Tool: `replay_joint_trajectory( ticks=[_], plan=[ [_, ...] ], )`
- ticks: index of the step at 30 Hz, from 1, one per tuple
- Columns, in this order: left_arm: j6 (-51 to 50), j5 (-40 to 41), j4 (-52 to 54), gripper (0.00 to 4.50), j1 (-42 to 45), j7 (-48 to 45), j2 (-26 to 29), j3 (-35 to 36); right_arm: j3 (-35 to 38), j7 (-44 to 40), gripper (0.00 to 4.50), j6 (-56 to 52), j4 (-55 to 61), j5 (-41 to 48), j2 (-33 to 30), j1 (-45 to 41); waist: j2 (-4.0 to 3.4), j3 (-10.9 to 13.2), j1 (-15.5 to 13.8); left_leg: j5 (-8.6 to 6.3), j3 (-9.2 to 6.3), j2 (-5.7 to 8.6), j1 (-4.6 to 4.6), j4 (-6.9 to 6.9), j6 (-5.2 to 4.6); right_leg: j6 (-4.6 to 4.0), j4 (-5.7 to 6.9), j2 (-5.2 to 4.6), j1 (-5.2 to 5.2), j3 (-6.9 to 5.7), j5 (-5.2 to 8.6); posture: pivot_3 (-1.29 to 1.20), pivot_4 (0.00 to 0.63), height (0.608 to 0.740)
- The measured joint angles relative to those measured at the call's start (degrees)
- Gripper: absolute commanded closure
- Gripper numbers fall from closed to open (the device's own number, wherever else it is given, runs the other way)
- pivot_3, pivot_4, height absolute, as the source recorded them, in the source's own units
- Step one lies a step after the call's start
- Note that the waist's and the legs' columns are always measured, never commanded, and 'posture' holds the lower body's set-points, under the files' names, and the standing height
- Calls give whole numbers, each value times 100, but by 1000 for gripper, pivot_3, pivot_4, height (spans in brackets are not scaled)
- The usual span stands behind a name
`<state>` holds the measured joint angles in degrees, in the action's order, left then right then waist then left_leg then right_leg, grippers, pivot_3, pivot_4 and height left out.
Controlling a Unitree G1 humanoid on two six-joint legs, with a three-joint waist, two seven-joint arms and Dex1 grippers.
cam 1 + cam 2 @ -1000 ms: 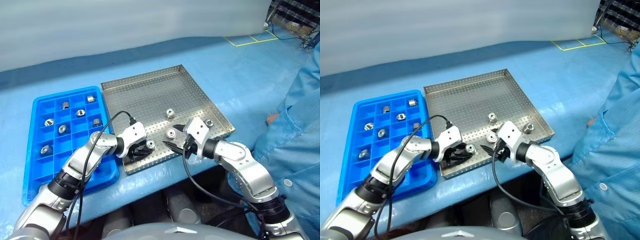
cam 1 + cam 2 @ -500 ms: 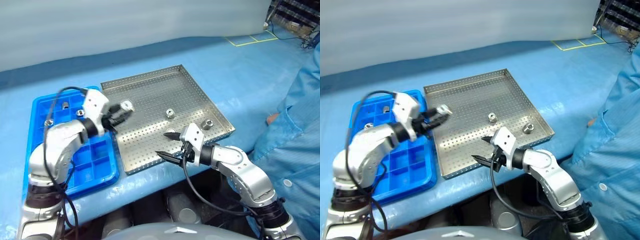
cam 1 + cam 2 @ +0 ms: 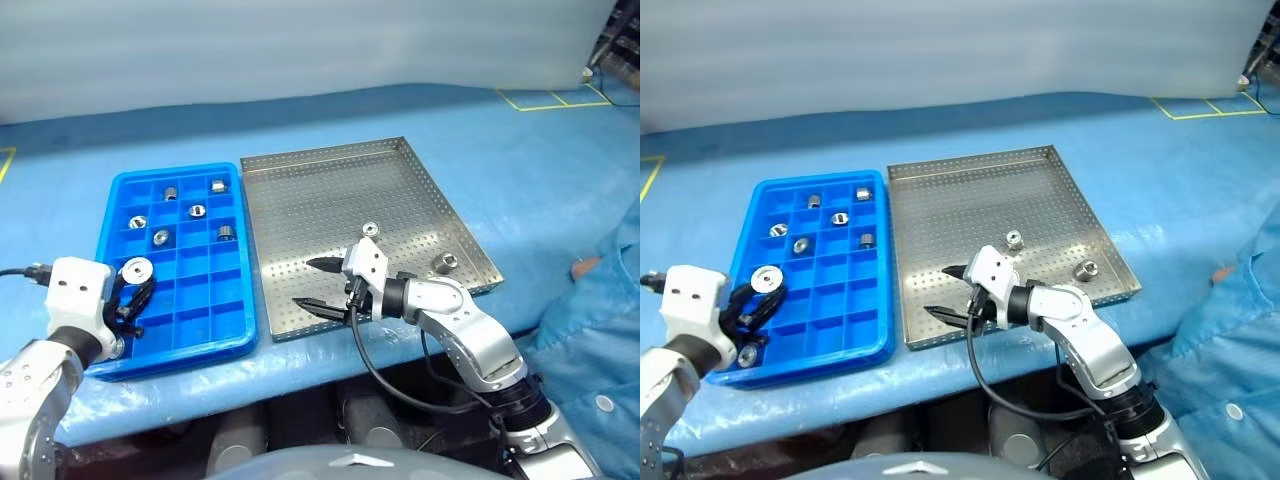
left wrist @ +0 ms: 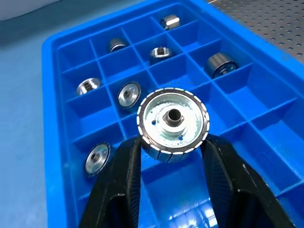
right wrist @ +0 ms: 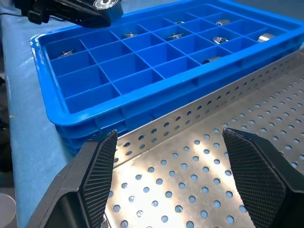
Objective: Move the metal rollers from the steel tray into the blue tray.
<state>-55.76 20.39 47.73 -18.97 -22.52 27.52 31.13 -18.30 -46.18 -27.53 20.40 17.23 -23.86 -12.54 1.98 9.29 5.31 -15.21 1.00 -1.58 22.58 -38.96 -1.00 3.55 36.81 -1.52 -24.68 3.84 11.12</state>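
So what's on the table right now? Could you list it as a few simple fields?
Left gripper: shut on a metal roller, above the blue tray
Right gripper: open, empty, over the steel tray
Rollers in steel tray: three
Rollers in blue tray: several, each in its own compartment, e.g.
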Motion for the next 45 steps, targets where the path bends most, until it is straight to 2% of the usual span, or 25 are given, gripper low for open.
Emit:
replay_joint_trajectory(
  ticks=[6,12,16,21,22,24,29,38,41,45],
  plan=[
    [146,-17,-460,2929,88,-4,9,-442,-34,9,764,1,-13,-16,27,-16,-2,0,-142,0,10,0,0,1,0,-3,1,1,0,0,0,-56,150,740],
    [337,-10,-635,908,202,-57,192,-649,-9,164,764,-1,8,-70,46,-1,-2,1,-133,0,14,-3,1,3,0,-4,1,1,-5,1,0,-78,150,740],
    [772,472,-628,908,583,-221,-87,-322,247,647,764,-146,-86,-145,162,-12,-1,0,-138,0,15,-4,2,-1,0,-7,1,-1,-3,0,-2,-82,150,740],
    [1110,996,-584,908,783,-449,-232,-243,520,1017,764,-333,-240,-265,156,-73,-1,-1,-118,-1,21,5,2,1,-1,-15,-1,3,-3,2,-7,-94,150,740],
    [1193,1089,-585,908,903,-525,-313,-392,538,1316,764,-575,-359,-460,116,-187,-3,0,-99,-2,25,8,1,0,-1,-15,0,5,-2,2,-7,-94,150,740],
    [1430,1099,-575,908,1078,-714,-403,-1456,734,1987,764,-1108,-879,-988,-27,-452,-2,-1,-116,-3,37,18,4,-10,-3,-28,-2,3,4,5,-18,-112,150,740],
    [1594,1071,-731,908,1137,-623,-513,-1884,755,2036,764,-1471,-786,-1004,9,-382,-6,0,-2,-4,33,11,5,4,-3,-35,0,25,-4,5,-13,-119,150,740],
    [1653,1061,-878,908,1067,-481,-448,-1923,684,1903,764,-1949,-196,-986,-121,155,-8,0,19,-4,24,12,1,-6,-3,-9,0,16,2,7,0,-125,150,740],
    [1671,1060,-903,881,1075,-461,-440,-1939,653,1951,1327,-1956,-277,-1014,-97,153,-7,-1,25,-4,23,12,0,-8,-3,-7,0,15,2,7,-1,-125,150,740],
    [1684,1059,-912,881,1083,-442,-394,-1958,654,2021,2601,-1933,-436,-1037,-57,86,-7,-1,15,-4,22,12,3,-4,-3,-8,-2,16,0,4,0,-121,150,740]
  ],
)
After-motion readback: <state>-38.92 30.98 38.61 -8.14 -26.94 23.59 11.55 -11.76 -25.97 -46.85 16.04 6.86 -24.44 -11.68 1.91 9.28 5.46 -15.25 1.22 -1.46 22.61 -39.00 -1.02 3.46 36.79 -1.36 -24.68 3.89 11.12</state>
